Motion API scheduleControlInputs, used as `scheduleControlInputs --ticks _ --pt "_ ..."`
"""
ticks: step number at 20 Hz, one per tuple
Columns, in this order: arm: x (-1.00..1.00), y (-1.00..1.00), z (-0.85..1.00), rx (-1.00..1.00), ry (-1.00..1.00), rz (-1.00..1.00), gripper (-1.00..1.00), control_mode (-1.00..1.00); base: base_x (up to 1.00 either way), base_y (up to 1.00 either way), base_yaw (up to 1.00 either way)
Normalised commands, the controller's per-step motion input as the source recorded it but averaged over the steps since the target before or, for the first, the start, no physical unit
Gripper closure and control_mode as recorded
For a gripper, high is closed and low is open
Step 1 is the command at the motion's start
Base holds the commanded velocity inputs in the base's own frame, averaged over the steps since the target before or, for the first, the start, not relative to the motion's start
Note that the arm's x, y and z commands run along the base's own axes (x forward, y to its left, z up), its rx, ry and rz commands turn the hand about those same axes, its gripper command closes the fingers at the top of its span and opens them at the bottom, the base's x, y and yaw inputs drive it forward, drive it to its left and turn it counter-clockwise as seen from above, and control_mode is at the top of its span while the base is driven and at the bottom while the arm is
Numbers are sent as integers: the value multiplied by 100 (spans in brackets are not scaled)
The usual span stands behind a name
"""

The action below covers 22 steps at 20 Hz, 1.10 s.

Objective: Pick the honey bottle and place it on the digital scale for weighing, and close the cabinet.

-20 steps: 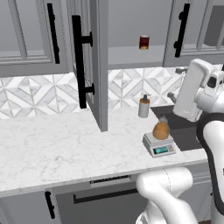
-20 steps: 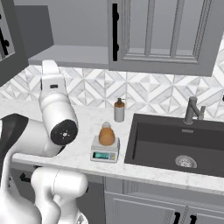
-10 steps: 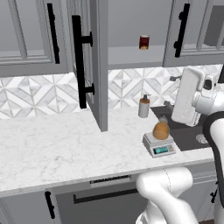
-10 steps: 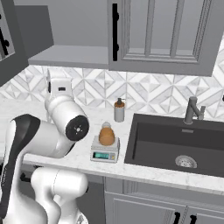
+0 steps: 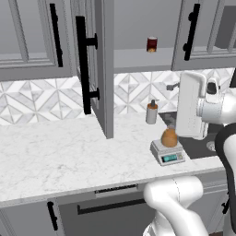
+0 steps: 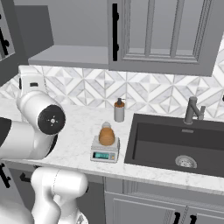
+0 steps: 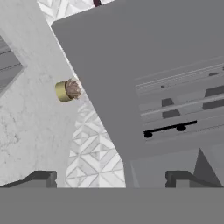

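Here the end effector (image 7: 111,178) stands wide open with nothing between its fingertips (image 7: 41,178), facing the grey cabinet (image 7: 144,83) and its long black handle (image 7: 170,128). Out on the marble counter (image 5: 55,156), the honey bottle (image 5: 169,137) sits upright on the digital scale (image 5: 168,154), just beside the sink (image 6: 175,144). Behind it stands a soap dispenser (image 5: 151,112). The cabinet door (image 5: 94,64) hangs open, a small dark-red jar (image 5: 151,44) on its shelf.
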Motion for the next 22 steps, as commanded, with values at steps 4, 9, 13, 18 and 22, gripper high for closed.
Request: scheduleControlInputs --ticks 4,9,13,18,22 --pt "-100 100 -20 3 -5 0 -100 -100 0 0 0" --pt "-85 100 -54 23 -11 -8 -100 -100 0 0 0" --pt "-86 100 -88 36 -26 -10 -100 -100 0 0 0" --pt "-55 100 -100 45 -46 -11 -100 -100 0 0 0" --pt "-23 100 -100 44 -50 -11 -100 -100 0 0 0"
